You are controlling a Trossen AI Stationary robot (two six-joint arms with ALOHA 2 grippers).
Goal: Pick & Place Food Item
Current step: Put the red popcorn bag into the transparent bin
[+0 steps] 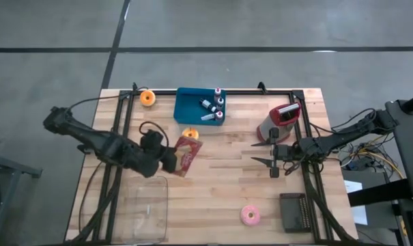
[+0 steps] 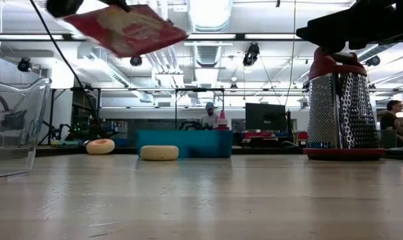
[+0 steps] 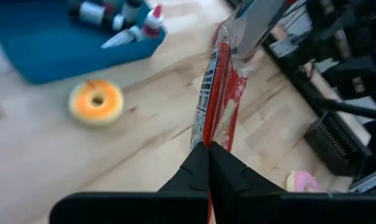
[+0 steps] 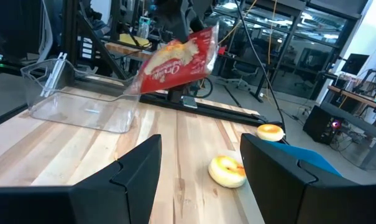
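Observation:
A red snack bag (image 1: 188, 154) is held above the table by my left gripper (image 1: 171, 160), left of centre; it also shows in the low view (image 2: 128, 28), the left wrist view (image 3: 219, 93) and the right wrist view (image 4: 175, 62). My right gripper (image 1: 264, 153) is open and empty, near a red-topped metal grater (image 1: 280, 121). A clear plastic container (image 1: 146, 208) stands on the table near the front left. My left gripper pinches the bag's near end (image 3: 207, 142) between its two fingers, slanting down from the table's left side. The bag stands edge-on out beyond the fingertips (image 3: 197, 163), lifted clear of the table and tilted.
A blue tray (image 1: 199, 106) with small bottles stands at the far side. Orange donuts lie at the far left (image 1: 148, 98) and by the tray (image 1: 190, 134). A pink donut (image 1: 250, 216) and a dark block (image 1: 296, 212) lie at the near right.

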